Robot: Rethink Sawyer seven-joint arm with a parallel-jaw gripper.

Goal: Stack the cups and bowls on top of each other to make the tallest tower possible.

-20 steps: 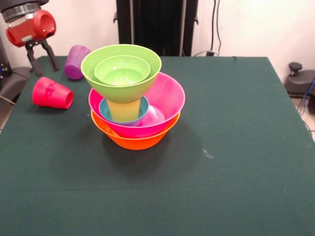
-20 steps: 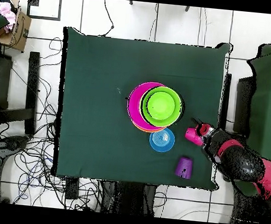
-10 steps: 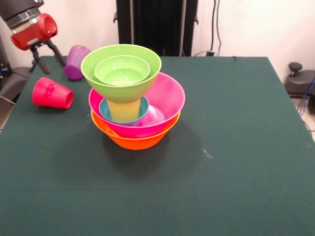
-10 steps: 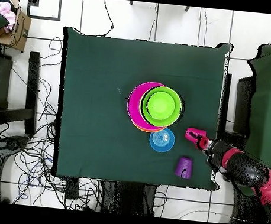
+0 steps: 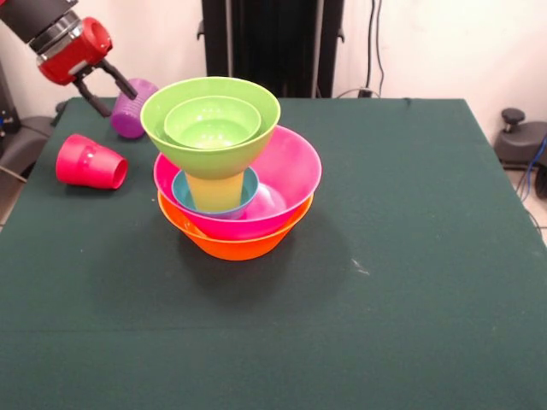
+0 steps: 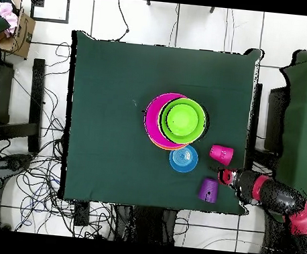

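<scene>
On the green table (image 5: 410, 282) the tower (image 5: 231, 162) stands near centre: orange bowl (image 5: 235, 243), pink bowl (image 5: 295, 175), a blue bowl (image 5: 184, 195), the yellow cup (image 5: 214, 190), then two green bowls (image 5: 175, 128). The arm slants in from eleven o'clock, its gripper (image 5: 107, 88) open beside the purple cup (image 5: 128, 115). The red cup (image 5: 90, 162) lies on its side at nine o'clock.

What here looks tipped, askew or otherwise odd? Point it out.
The red cup lies tipped on its side on the table, away from the tower. The purple cup also lies apart, by the open gripper. The tower's green bowls sit off-centre in the pink bowl.
</scene>
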